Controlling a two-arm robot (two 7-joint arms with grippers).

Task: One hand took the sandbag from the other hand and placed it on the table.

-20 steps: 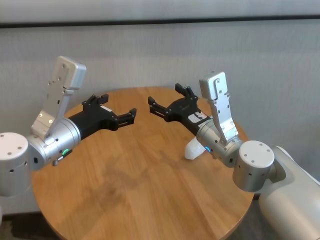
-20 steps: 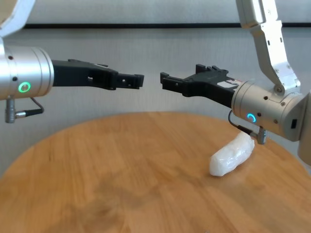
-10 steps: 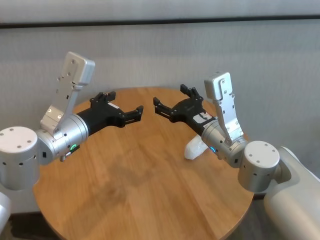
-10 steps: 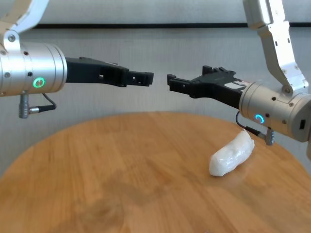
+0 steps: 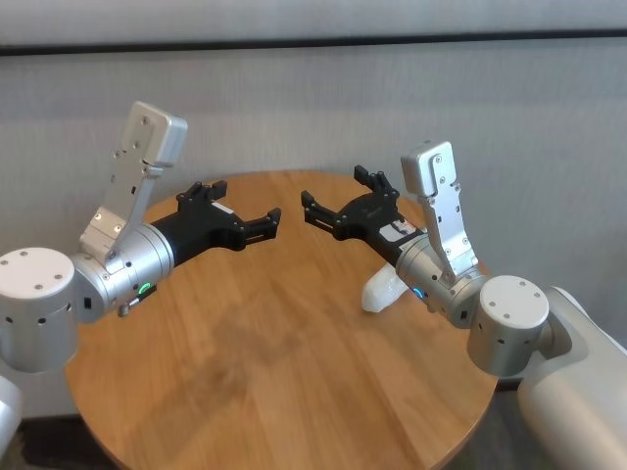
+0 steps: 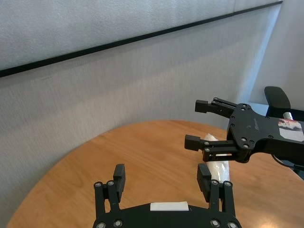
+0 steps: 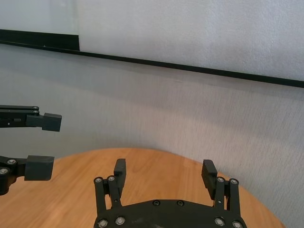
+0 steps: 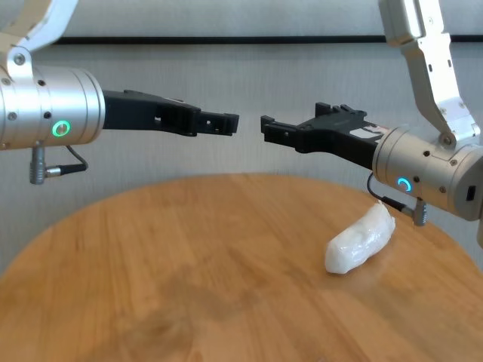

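The white sandbag (image 8: 361,240) lies on the round wooden table (image 8: 151,264), on its right side, touched by neither hand; it also shows as the sandbag (image 5: 380,290) under the right wrist. The blue-lit right gripper (image 8: 268,124) hovers open and empty above the table, pointing left. Facing it tip to tip with a small gap is the green-lit left gripper (image 8: 226,123), also open and empty. In the head view the left gripper (image 5: 245,204) and right gripper (image 5: 335,191) meet over the table's far half. The left wrist view shows the sandbag (image 6: 217,167) behind the right gripper (image 6: 195,123).
A grey fabric wall with a black strip (image 5: 313,41) stands close behind the table. Bare wood (image 5: 255,343) fills the near and left parts of the tabletop. The table's rim (image 8: 45,226) curves off at the left.
Over the last second both grippers shifted a little to the right, still facing each other; since half a second ago they hold still. The sandbag has not moved.
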